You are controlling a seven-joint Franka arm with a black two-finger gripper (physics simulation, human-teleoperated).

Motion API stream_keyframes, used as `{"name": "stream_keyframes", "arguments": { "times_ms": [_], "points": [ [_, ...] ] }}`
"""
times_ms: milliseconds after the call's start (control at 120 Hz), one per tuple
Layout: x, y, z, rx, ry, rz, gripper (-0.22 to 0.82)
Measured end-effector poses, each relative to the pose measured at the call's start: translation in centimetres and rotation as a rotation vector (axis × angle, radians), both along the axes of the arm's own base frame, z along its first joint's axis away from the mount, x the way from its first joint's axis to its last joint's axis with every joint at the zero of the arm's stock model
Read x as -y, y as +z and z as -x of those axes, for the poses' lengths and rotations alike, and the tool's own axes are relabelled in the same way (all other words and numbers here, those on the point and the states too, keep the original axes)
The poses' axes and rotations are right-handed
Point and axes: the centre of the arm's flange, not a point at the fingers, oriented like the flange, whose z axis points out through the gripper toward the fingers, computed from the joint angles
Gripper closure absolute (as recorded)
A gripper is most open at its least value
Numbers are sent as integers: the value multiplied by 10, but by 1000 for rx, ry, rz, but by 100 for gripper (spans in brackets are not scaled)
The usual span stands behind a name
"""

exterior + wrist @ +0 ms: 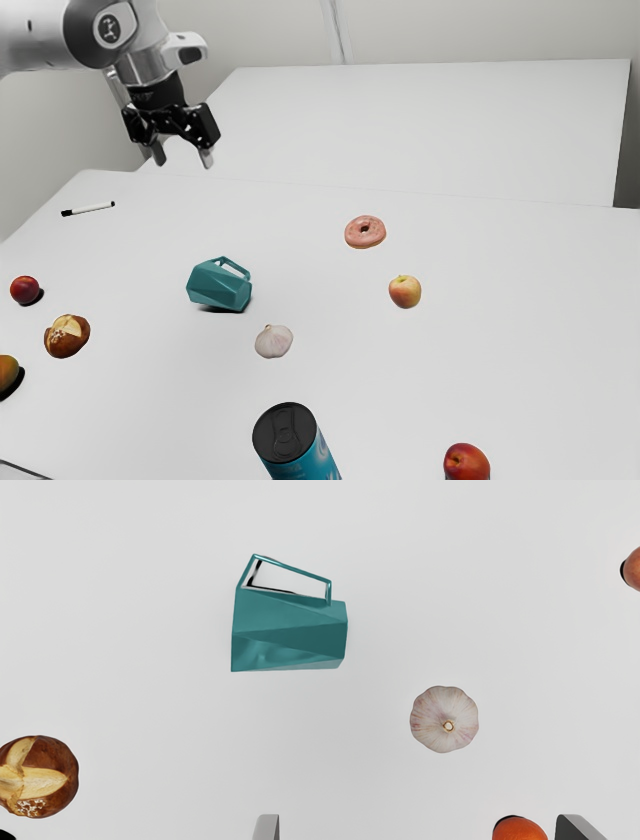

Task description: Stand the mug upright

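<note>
High above the table's far left part, the gripper (182,160) hangs open in the exterior view, nothing held. Its two fingertips also stand wide apart in the wrist view, with the gripper (417,827) well away from the mug. The teal faceted mug (219,286) lies on its side on the table, its handle toward the far side. In the wrist view the mug (290,635) shows its side wall and angular handle; the inside of the mug is hidden.
A garlic bulb (273,341) lies close to the mug. Around them on the white table (330,420) are a bread roll (67,336), a donut (365,232), an apple (405,291), a marker (88,209), a standing can (290,440) and several other fruits.
</note>
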Motion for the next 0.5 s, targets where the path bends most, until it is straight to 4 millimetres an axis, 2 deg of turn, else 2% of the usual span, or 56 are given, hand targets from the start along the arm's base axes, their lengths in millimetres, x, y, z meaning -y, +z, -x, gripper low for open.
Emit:
{"name": "stream_keyframes", "arguments": {
  "times_ms": [258,417,500],
  "points": [
    [4,-9,2,-21,-2,4,0],
    [8,-44,0,-86,-6,61,0],
    [1,-66,-3,-105,-13,108,0]
  ]
}}
